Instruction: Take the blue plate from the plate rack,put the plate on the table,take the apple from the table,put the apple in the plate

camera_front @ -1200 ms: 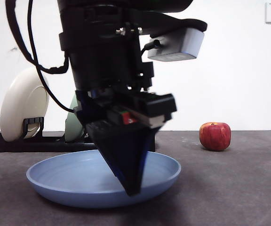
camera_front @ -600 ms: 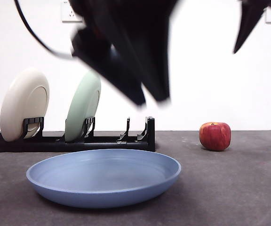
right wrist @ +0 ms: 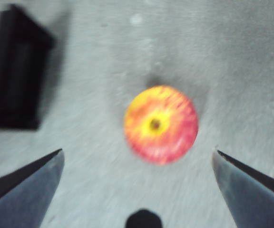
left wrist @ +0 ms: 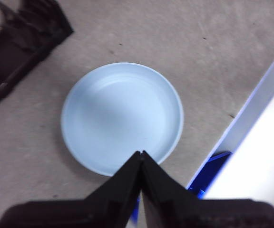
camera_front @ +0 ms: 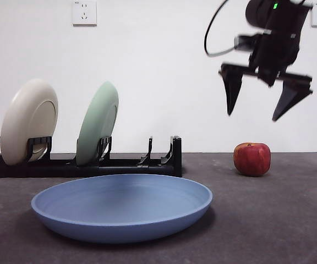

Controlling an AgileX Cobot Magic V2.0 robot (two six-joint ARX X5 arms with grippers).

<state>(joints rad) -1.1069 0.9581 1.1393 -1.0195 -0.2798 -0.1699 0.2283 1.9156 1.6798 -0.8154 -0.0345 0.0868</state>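
Gone from the plate [camera_front: 121, 208]: left gripper [left wrist: 141, 154], pressed together, high above. Right gripper [camera_front: 266, 99], spread, over apple [camera_front: 252, 159] on table [camera_front: 268, 220]; descend, probably centred, straddle widest part.

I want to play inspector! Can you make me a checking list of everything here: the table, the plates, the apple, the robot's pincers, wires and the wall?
Surface: table, dark grey and mottled.
Job's things: blue plate lying flat on the table in front of the plate rack; apple standing on the table, apart from the plate.
Clutter: cream plate and green plate standing in the rack.
Grippers: right pincer open, hanging above the apple; left pincer shut, high over the blue plate.
Cables: black cable looping off the right arm.
Surroundings: white wall, socket.
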